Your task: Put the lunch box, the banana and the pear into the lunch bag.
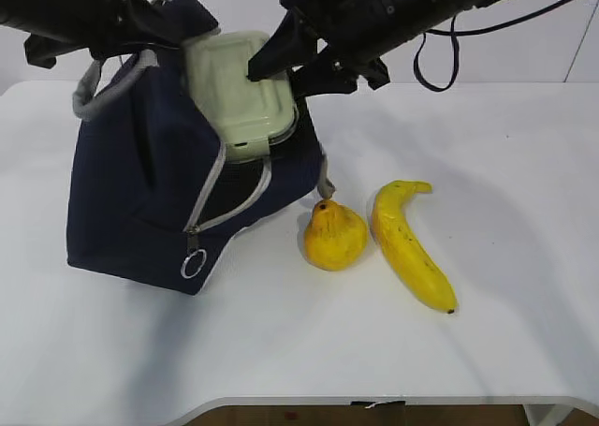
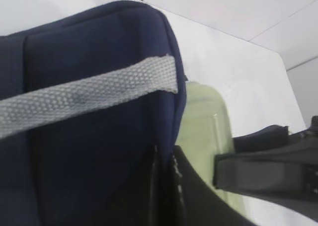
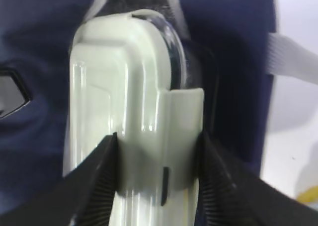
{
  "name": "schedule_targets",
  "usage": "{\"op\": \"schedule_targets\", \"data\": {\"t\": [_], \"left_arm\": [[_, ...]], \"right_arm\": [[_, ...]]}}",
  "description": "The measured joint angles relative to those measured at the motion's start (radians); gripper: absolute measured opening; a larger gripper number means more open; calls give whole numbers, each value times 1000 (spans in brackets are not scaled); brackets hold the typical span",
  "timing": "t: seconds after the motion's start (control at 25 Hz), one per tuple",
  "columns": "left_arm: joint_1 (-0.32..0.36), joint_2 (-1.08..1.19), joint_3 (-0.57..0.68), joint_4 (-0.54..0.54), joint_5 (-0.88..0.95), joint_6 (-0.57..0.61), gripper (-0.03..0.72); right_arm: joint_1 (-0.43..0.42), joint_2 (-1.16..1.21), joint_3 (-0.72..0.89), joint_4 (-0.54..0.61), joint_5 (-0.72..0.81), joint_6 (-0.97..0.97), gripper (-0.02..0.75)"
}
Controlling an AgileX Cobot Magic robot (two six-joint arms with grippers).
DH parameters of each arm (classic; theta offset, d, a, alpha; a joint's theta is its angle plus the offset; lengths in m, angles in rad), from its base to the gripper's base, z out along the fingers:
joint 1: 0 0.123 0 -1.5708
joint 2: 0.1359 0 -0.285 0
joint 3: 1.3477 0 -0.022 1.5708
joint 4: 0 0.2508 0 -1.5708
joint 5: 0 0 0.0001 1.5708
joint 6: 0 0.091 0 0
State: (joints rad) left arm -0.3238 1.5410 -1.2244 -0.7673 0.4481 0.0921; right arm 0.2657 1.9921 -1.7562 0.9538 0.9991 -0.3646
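Observation:
The navy lunch bag [image 1: 131,192] stands tilted on the left of the table, its zipped mouth gaping toward the right. My left gripper [image 1: 140,28] is shut on the bag's top edge, and its fingers pinch the navy fabric [image 2: 99,47] in the left wrist view. The lunch box [image 1: 234,89], sage lid facing the camera, sits partly inside the mouth. My right gripper [image 3: 156,136] is shut on the box's end clip [image 3: 181,116]. The pear [image 1: 334,236] and the banana [image 1: 410,246] lie side by side on the table to the right of the bag.
A metal ring zipper pull [image 1: 193,263] hangs at the bag's front. A grey webbing handle [image 2: 89,94] crosses the bag's side. The white table [image 1: 505,145] stretches bare to the right of the fruit; its front edge [image 1: 281,403] is near.

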Motion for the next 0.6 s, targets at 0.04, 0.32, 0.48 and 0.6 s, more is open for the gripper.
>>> {"op": "schedule_targets", "data": {"t": [0.04, 0.32, 0.48, 0.6], "left_arm": [[0, 2, 0, -2, -4, 0, -5], [0, 6, 0, -17, -9, 0, -5], [0, 6, 0, -42, -9, 0, -5], [0, 11, 0, -89, -11, 0, -5]], "right_arm": [[5, 8, 0, 20, -2, -19, 372], [39, 57, 0, 106, -37, -83, 372], [62, 72, 0, 118, -57, -85, 372], [78, 74, 0, 126, -98, -91, 372]]}}
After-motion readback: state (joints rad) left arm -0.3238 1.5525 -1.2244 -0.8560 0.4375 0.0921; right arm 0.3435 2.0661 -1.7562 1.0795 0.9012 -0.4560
